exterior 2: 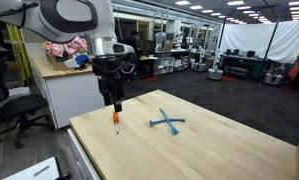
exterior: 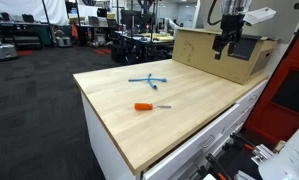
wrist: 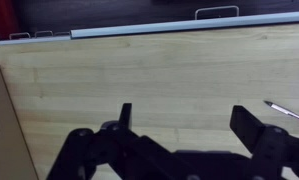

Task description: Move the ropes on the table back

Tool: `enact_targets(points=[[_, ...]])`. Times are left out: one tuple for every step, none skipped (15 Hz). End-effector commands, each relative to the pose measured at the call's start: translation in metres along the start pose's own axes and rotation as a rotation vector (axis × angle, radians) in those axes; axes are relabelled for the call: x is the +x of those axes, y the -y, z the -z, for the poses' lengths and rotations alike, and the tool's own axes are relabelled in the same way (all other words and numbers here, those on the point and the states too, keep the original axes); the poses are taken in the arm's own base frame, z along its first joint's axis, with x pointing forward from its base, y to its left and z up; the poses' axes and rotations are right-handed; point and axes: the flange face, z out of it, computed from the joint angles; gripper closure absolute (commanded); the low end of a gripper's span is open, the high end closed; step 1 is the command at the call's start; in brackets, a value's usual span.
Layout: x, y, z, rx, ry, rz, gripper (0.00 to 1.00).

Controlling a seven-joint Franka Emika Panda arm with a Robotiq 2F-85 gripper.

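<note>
My claw (wrist: pixel 189 122) hangs spread wide with nothing between its jaws. It is high above the surface (exterior: pixel 194 110) and well apart from the ropes (exterior: pixel 147 78), which lie crossed in a loose X near the middle of the wood in both exterior views.

The risk I see is that the cords are thin and lie flat. My fingers could close above them and catch nothing, or scrape the wood if I come down too hard. Pinching only one strand would likely leave the others behind, since they seem merely laid across each other. The orange-handled screwdriver (exterior: pixel 149 106) lies near the ropes, and a careless sweep could knock it. The cardboard box (exterior: pixel 204 50) stands close by my arm.

The ropes are light blue, limp and slender. The surface is pale, smooth butcher-block with a fine grain.
</note>
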Motion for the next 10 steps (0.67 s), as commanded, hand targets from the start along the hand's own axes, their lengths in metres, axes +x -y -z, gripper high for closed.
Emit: enact_targets(points=[[0.000,0.000,0.001,0.000,0.001,0.000,0.00],[0.000,0.000,0.001,0.000,0.001,0.000,0.00],[0.000,0.000,0.001,0.000,0.001,0.000,0.00],[0.000,0.000,0.001,0.000,0.001,0.000,0.00],[0.000,0.000,0.001,0.000,0.001,0.000,0.00],[0.000,0.000,0.001,0.000,0.001,0.000,0.00],[0.009,0.003,-0.001,-0.002,0.005,0.021,0.00],[0.022,0.006,-0.003,-0.015,0.004,0.029,0.00],[0.032,0.009,-0.005,-0.013,0.003,0.052,0.00],[0.045,0.013,-0.007,-0.009,-0.003,0.072,0.00]])
